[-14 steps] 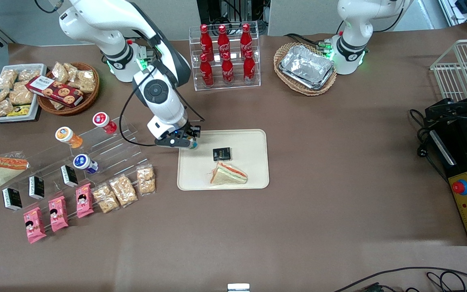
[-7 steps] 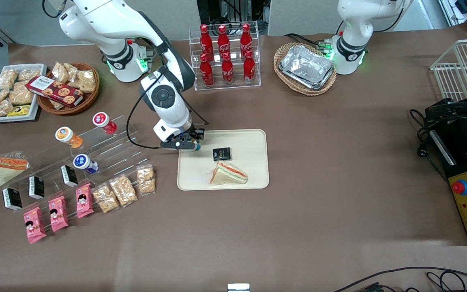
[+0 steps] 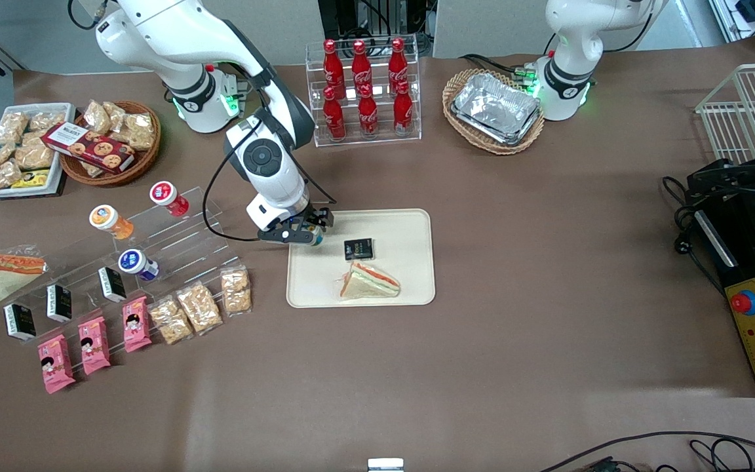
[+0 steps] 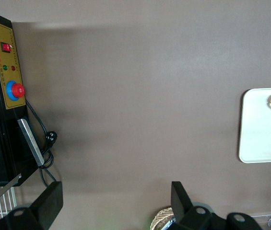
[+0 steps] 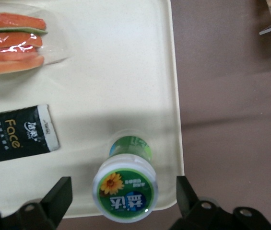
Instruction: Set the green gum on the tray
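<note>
Green gum [image 5: 124, 191] standing upright on the tray [image 5: 125, 72], close to its rim at the corner nearest the working arm (lid up, print readable). Gripper [image 5: 124, 203] spread wide above it, gripping nothing, fingers well clear. Black packet [image 5: 17, 133] and sandwich [image 5: 15, 43] nearby. Release step apparently done; next, probably a straight lift without knocking the bottle.

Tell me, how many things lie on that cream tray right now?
3 on the tray: the green gum between the gripper's open fingers, a black packet beside it, and a wrapped sandwich nearer the front camera.
</note>
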`<state>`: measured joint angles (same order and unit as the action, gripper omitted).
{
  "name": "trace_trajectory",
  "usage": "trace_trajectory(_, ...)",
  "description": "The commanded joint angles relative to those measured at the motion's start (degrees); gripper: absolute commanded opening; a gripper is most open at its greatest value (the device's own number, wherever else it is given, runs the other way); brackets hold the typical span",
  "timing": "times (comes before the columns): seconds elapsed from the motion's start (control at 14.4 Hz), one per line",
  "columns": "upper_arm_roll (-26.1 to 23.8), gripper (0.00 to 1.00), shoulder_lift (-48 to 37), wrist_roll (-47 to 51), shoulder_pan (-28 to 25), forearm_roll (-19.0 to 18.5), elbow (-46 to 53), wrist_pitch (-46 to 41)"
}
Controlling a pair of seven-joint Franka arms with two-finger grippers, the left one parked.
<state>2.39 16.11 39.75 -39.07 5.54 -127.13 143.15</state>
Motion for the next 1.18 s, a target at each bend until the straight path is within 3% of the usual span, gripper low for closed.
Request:
trace_trajectory(0.0, 0.6, 0.99, -0.2, 0.0, 0.0, 0.1, 0.5, 0.6)
trace_trajectory(0.49, 1.0, 1.0, -2.7, -3.2, 2.7, -1.3, 0.7, -1.2)
trace_trajectory(0.83, 0.9, 1.0, -10.1, -18.1, 13.2, -0.6, 3.8, -16.6)
trace_trajectory(1.11, 1.0, 1.0, -15.6, -28.2, 20.2, -0.5, 4.0, -22.7)
